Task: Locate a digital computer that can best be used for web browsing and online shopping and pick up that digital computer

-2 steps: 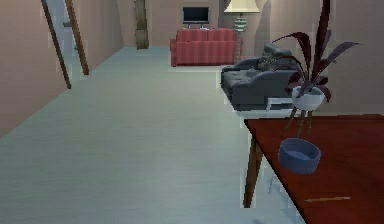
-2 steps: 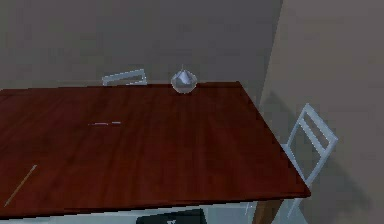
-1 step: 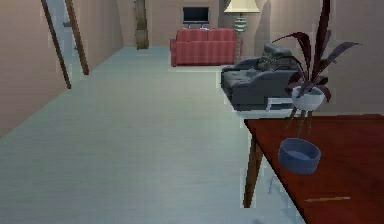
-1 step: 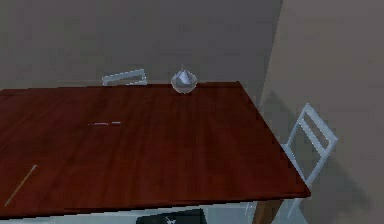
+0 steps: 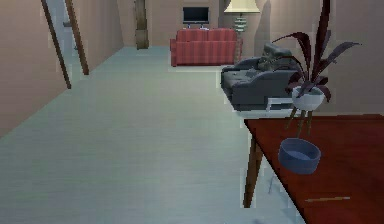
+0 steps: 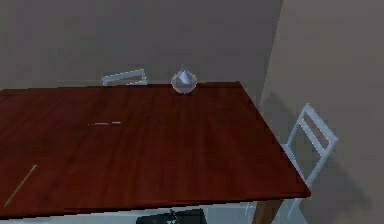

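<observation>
red sofa (image 5: pixel 205 47) | grey armchair (image 5: pixel 255 82) | blue bowl (image 5: pixel 299 153) | 2 white chairs (image 6: pixel 312 138)

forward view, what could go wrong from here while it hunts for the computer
1. The table carries a blue bowl and thin sticks, so searching here could waste time.
2. The potted plant stands at the table's far edge; driving past closely might knock it.
3. The dark armchair narrows the way toward the red sofa; the base could clip it.
</observation>
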{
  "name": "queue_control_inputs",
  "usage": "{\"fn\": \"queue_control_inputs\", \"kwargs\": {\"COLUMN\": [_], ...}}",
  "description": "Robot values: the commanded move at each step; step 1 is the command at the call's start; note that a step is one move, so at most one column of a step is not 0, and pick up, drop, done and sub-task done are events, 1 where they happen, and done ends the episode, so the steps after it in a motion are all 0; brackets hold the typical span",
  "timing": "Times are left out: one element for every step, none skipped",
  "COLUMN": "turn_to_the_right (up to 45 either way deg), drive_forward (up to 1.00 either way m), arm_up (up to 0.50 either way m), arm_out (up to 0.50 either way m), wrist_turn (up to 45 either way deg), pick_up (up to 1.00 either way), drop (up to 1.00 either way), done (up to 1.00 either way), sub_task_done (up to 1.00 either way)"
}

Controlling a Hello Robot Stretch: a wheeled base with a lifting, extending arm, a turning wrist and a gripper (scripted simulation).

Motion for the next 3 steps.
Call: {"fn": "queue_control_inputs", "kwargs": {"turn_to_the_right": [0.0, 0.0, 0.0], "drive_forward": [0.00, 0.00, 0.00], "arm_up": [-0.30, 0.00, 0.10], "arm_out": [0.00, 0.00, 0.00], "wrist_turn": [0.0, 0.0, 0.0], "pick_up": [0.00, 1.00, 0.00], "drop": [0.00, 0.00, 0.00], "done": [0.00, 0.00, 0.00], "sub_task_done": [0.00, 0.00, 0.00]}}
